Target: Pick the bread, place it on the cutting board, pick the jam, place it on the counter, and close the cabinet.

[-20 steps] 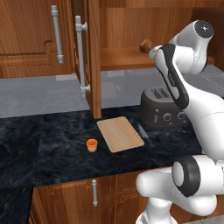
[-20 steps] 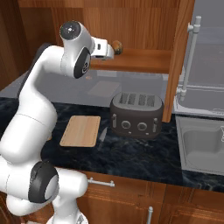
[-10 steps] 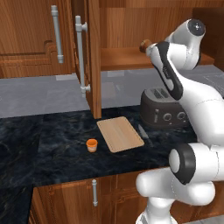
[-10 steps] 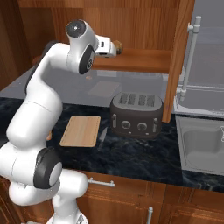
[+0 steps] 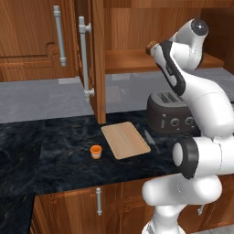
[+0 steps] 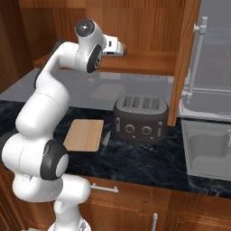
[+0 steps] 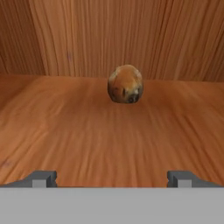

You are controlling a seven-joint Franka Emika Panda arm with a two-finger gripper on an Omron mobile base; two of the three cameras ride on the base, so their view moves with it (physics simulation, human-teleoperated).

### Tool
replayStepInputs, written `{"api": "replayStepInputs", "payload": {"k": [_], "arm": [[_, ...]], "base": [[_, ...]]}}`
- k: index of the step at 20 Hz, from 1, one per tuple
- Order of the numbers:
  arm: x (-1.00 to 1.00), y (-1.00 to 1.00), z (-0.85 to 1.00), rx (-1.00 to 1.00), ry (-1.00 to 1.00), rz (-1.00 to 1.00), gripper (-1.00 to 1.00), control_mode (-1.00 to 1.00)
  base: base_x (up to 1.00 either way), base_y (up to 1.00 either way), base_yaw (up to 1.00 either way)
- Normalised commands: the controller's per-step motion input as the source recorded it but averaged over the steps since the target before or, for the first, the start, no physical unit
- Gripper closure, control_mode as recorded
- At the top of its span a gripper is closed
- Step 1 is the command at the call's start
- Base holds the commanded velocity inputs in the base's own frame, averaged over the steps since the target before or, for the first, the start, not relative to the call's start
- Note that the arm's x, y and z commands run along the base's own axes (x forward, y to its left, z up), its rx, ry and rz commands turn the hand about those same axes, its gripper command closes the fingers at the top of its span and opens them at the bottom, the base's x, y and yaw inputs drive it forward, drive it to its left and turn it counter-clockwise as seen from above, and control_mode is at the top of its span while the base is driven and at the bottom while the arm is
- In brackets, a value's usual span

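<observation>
While pincer point(image 7: 112, 178) spread faces bread point(image 7: 125, 84) on cabinet point(image 7: 109, 131) shelf, nothing between, toaster point(image 6: 140, 119) below

I'm looking at a kitchen: dark stone counter point(image 5: 55, 151), toaster point(image 6: 140, 118), sink point(image 6: 211, 151), wood wall cabinet point(image 5: 41, 41).

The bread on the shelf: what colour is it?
Mottled tan-brown with dark patches; the bread shows best in the hand view.

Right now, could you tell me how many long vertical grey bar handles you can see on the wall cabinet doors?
3: two side by side at the left, one on the open right door. Others may be hidden.
</observation>
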Motion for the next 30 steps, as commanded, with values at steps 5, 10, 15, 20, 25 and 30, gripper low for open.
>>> {"api": "replayStepInputs", "payload": {"k": [5, 10, 15, 20, 25, 30], "arm": [[0.33, 0.00, 0.00, 0.00, 0.00, 0.00, -1.00, -1.00], [0.29, 0.00, 0.00, 0.00, 0.00, 0.00, -1.00, -1.00], [0.26, 0.00, 0.00, 0.00, 0.00, 0.00, -1.00, -1.00], [0.21, 0.00, 0.00, 0.00, 0.00, 0.00, -1.00, -1.00], [0.16, 0.00, 0.00, 0.00, 0.00, 0.00, -1.00, -1.00], [0.14, 0.00, 0.00, 0.00, 0.00, 0.00, -1.00, -1.00]], "base": [[0.00, 0.00, 0.00], [0.00, 0.00, 0.00], [0.00, 0.00, 0.00], [0.00, 0.00, 0.00], [0.00, 0.00, 0.00], [0.00, 0.00, 0.00]]}}
